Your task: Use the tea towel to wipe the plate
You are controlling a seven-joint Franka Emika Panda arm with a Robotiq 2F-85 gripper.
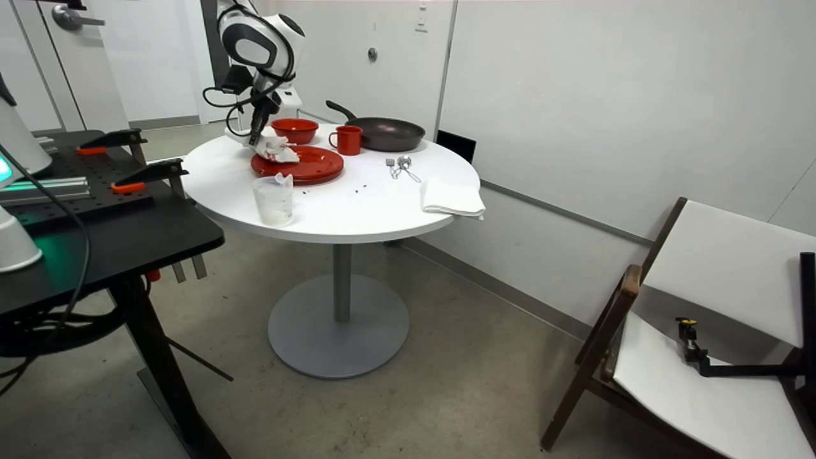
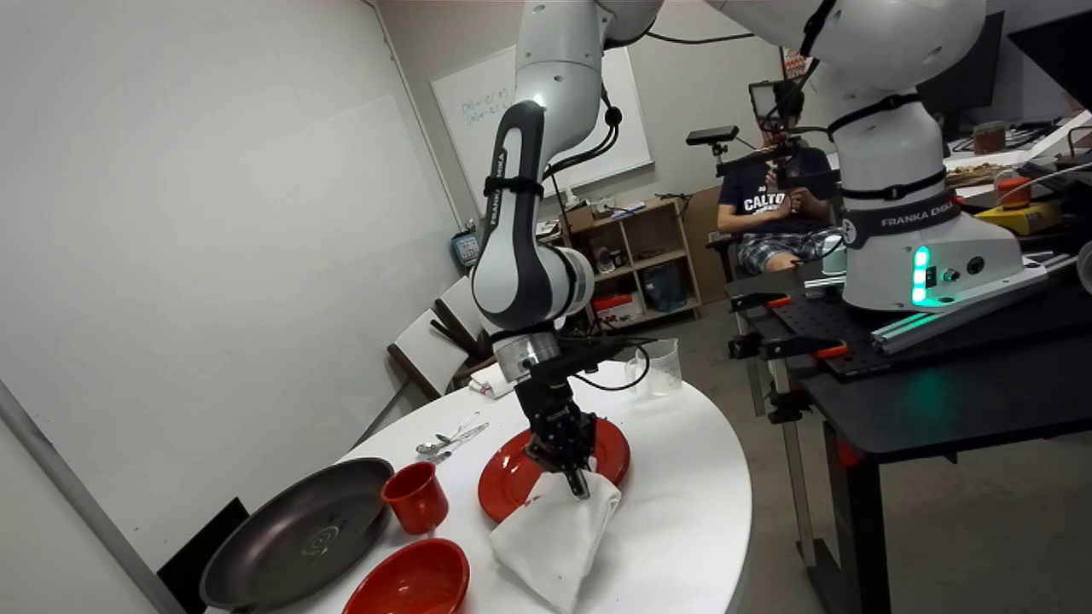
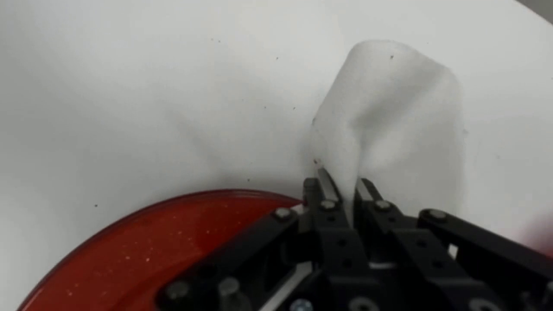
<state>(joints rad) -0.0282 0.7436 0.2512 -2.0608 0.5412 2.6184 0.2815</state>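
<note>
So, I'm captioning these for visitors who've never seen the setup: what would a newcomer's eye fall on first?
Probably the pincer, clamped on the white tea towel, which crosses the rim of the red plate on the round white table. Next, likely the big dark frying pan beside the red mug on that same table. In an exterior view, the green lights on the robot's base also stand out, above the black bench.

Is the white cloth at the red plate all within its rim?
No: in an exterior view, the tea towel extends beyond the plate, over the table.
</note>
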